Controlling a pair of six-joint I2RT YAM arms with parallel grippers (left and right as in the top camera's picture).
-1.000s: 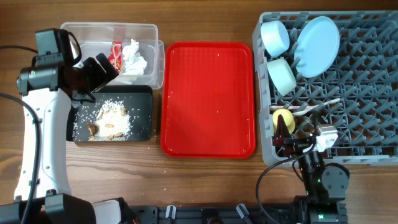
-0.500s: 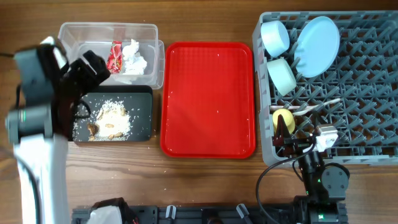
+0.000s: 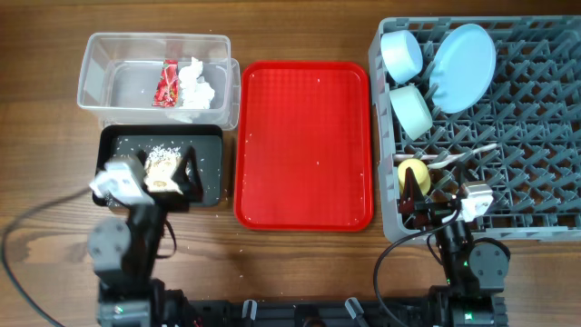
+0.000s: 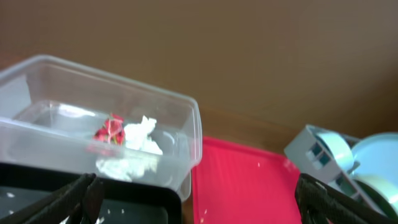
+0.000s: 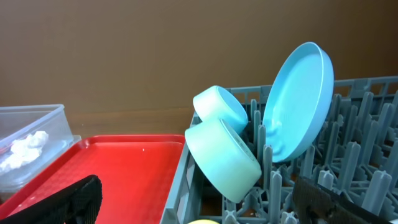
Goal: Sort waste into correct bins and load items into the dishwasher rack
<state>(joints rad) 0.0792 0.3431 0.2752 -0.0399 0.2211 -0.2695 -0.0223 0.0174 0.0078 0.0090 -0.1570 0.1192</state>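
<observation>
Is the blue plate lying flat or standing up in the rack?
Standing up. The pale blue plate rests on its edge between the upright pegs of the grey dishwasher rack, leaning slightly.

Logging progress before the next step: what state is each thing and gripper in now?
snack wrapper: in the clear tub
tissue: crumpled, same tub
food scraps: in the black tray
plate: on edge in the rack
pale blue bowl: tipped on its side, racked
mint-green bowl: tipped on its side, racked
yellow cup: in the rack
fork and spoon: lying in the rack
left gripper: open, empty
right gripper: open, empty
</observation>
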